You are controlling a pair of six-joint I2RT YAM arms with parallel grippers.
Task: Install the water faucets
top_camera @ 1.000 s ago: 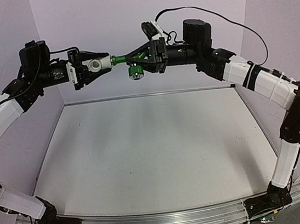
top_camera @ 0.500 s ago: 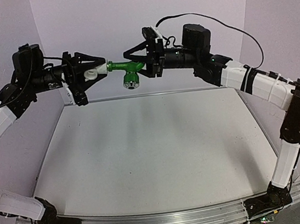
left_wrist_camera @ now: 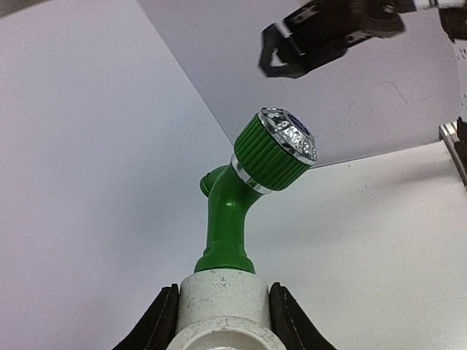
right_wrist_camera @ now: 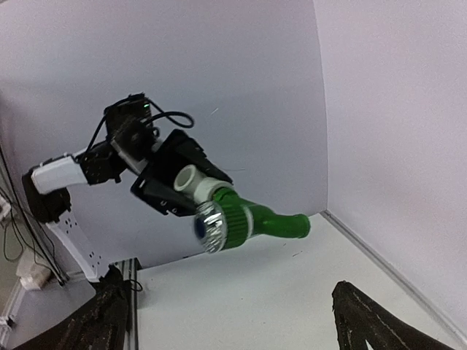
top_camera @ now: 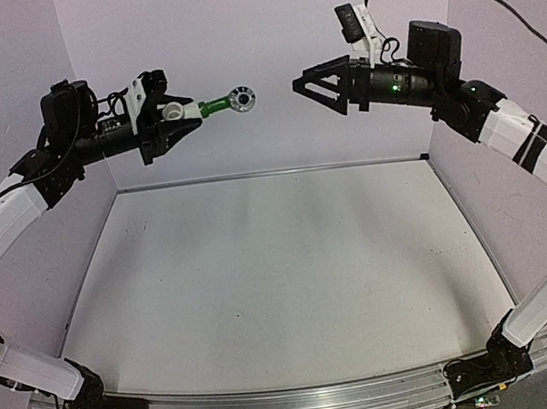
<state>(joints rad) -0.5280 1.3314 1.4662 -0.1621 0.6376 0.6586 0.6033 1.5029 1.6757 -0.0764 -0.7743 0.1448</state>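
The green water faucet (top_camera: 220, 104) sticks out of its white fitting (top_camera: 177, 113), high above the table at the back left. Its round silvery end (top_camera: 241, 99) points toward the front. My left gripper (top_camera: 167, 118) is shut on the white fitting (left_wrist_camera: 222, 302), whose sides sit between the black fingers (left_wrist_camera: 159, 324); the green stem (left_wrist_camera: 226, 222) rises from it. My right gripper (top_camera: 317, 94) hangs open a short way to the right of the faucet, touching nothing. In the right wrist view the faucet (right_wrist_camera: 255, 222) is in front of the wide-apart jaws of that gripper (right_wrist_camera: 233, 324).
The white table (top_camera: 284, 284) lies far below both grippers, with purple walls behind and at the sides. An aluminium rail (top_camera: 300, 408) runs along the near edge by the arm bases.
My right gripper has opened, let go of the green faucet and drawn back to the right. The left gripper has turned the faucet, so its silvery end swung up from hanging down.
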